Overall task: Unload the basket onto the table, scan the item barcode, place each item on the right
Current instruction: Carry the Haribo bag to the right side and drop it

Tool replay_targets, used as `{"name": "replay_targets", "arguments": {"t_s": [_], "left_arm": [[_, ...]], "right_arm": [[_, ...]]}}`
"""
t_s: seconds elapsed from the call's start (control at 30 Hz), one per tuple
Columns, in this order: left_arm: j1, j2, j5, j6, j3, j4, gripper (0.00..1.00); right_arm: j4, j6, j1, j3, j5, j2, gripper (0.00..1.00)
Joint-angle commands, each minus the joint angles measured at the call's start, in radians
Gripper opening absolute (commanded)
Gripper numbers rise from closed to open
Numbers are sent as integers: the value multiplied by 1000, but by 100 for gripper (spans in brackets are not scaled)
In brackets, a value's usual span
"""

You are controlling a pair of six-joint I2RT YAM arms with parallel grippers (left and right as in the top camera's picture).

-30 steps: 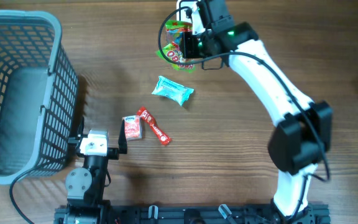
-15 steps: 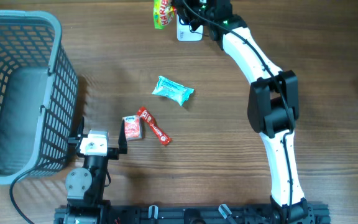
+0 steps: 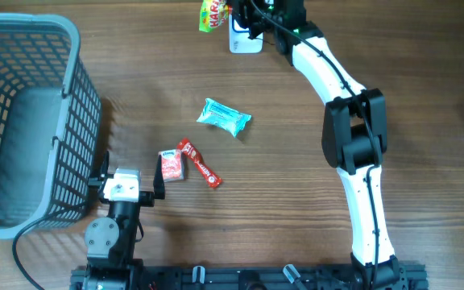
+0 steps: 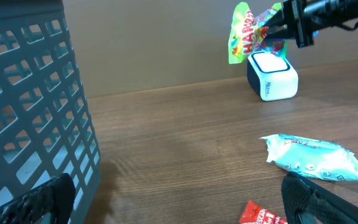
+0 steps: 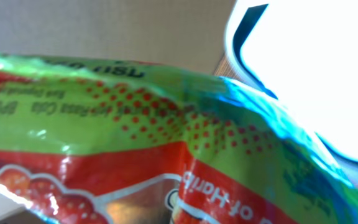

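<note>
Far centre, right fingers (image 4: 289, 22) pinch green "HARIBO" bag (image 3: 209, 16) just beside white scanner (image 3: 245, 40); left fingers (image 4: 334, 202) spread wide; brown wood-grain surface (image 3: 296, 161).

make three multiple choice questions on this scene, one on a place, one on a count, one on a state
1. Where is the scanner?
A. at the near edge of the table
B. in the table's middle
C. at the far edge, by the candy bag

2. How many small items lie in the table's middle?
A. one
B. three
C. five

3. The right gripper is:
A. shut on the candy bag
B. open and empty
C. shut on the scanner

Answers:
1 C, it stands at the top of the overhead view with the bag next to it.
2 B, teal packet, red bar, small box.
3 A, the bag hangs from its fingers, off the table.
</note>
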Motion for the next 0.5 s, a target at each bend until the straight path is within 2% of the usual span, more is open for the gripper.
{"name": "replay_targets", "arguments": {"t_s": [0.0,0.07,0.17,0.3,0.4,0.47], "left_arm": [[-6,-7,8,13,-6,4,100],[-6,-7,8,13,-6,4,100],[-6,-7,8,13,-6,4,100],[-6,-7,8,13,-6,4,100],[-6,-7,8,13,-6,4,100],[-6,-7,8,13,-6,4,100]], "right_arm": [[20,-32,-8,18,-75,45,5],[68,-74,-11,18,-87,44,5],[202,-75,-42,20,-204,39,5],[182,-153,-107,20,-293,-58,5],[-164,-378,-199,20,-181,-234,5],[-525,-532,-295,20,113,-397,5]]}}
